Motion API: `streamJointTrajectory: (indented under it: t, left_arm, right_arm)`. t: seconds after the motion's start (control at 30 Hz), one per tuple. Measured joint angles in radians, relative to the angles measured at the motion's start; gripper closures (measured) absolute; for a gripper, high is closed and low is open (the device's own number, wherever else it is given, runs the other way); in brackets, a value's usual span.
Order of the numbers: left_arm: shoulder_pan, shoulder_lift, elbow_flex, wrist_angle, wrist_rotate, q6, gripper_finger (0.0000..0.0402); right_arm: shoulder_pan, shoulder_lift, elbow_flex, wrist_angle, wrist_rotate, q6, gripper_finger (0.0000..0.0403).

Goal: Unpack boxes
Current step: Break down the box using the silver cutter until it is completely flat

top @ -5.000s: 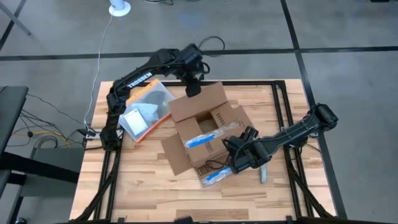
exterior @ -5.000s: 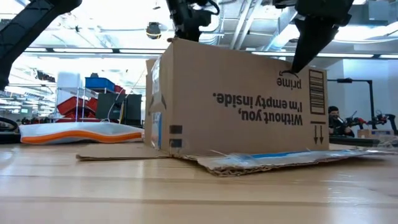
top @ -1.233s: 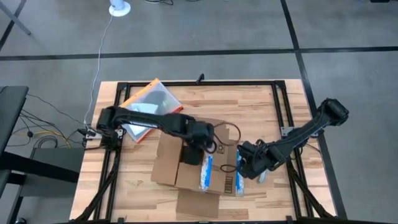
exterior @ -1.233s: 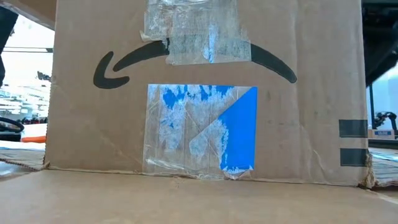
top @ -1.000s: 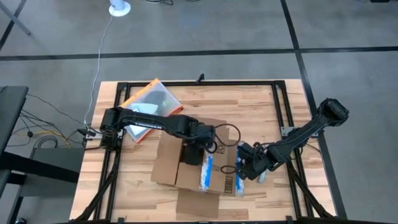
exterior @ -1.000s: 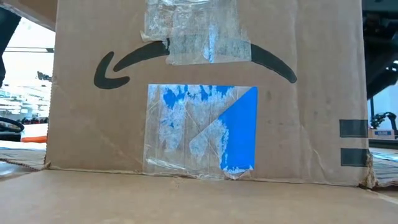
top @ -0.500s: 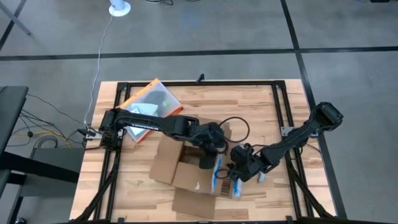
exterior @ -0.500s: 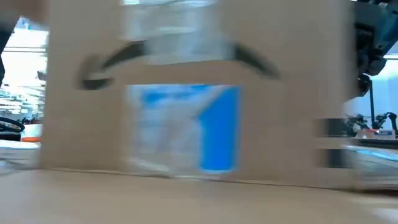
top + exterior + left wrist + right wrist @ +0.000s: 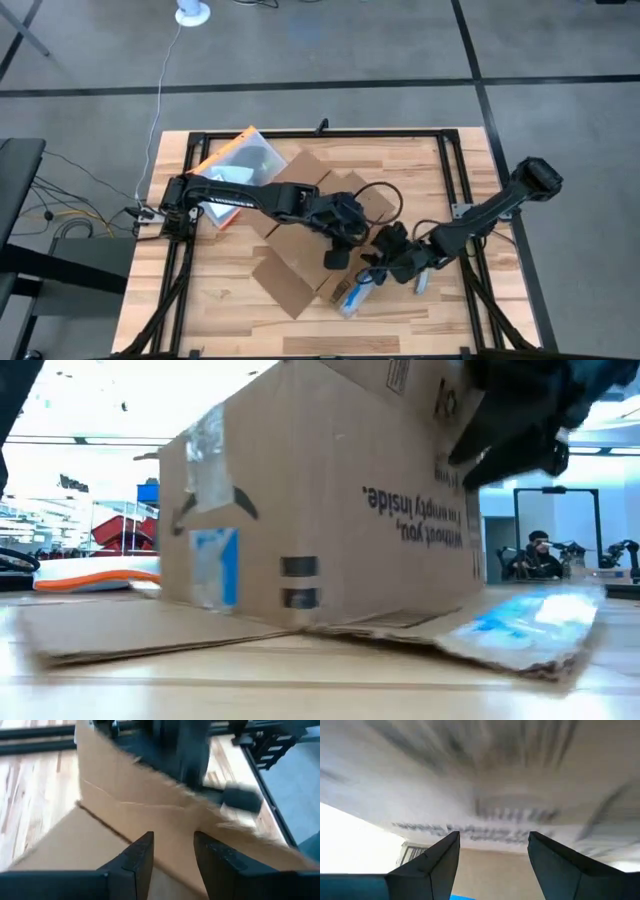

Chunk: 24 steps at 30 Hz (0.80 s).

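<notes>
The brown cardboard box (image 9: 300, 195) (image 9: 330, 510) stands tilted at mid-table. Its printed long side faces the near edge and its opened flaps are spread on the wood. One flap, with blue-and-white tape (image 9: 355, 296) (image 9: 530, 615), lies at the near right. My left gripper (image 9: 338, 255) (image 9: 173, 857) is at the box's right part, open at the cardboard. My right gripper (image 9: 385, 258) (image 9: 493, 855) is open close against the box's right side, and whether it touches I cannot tell. My left gripper has a sheet of the box's cardboard (image 9: 172, 827) beyond its two fingers, below a ragged edge of that sheet. I cannot tell if it is wall or flap, as the fingers cover the spot. They reach in from the table's left, slanting down. The box's flaps rest on the table.
An orange-edged clear pouch (image 9: 235, 170) (image 9: 95, 575) lies at the far left of the table. Another loose flap (image 9: 280, 285) lies flat at the near left of the box. The black frame rails (image 9: 450, 170) run along the table's sides. Bare wood shows at the near edge.
The box has turned about on the table. Its taped end face, which faced the near edge, now faces left, and the printed long side has come round to the near side. The box has also tipped. My left gripper has swung toward the right with it.
</notes>
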Motion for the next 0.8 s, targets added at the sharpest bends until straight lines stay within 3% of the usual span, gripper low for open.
streamJointTrajectory:
  t: [0.33, 0.6, 0.8]
  left_arm:
    - [0.007, 0.000, 0.000, 0.002, 0.000, 0.006, 0.0275]
    - [-0.014, 0.000, 0.000, 0.063, 0.000, 0.003, 0.0275]
    - [-0.015, 0.091, -0.003, 0.058, 0.012, -0.025, 0.0275]
  right_arm:
    - [0.121, -0.258, 0.037, -0.095, 0.031, -0.211, 0.0186]
    - [0.217, -0.465, 0.037, -0.093, 0.152, -0.332, 0.0186]
    - [0.246, -0.548, 0.037, -0.115, 0.206, -0.351, 0.0186]
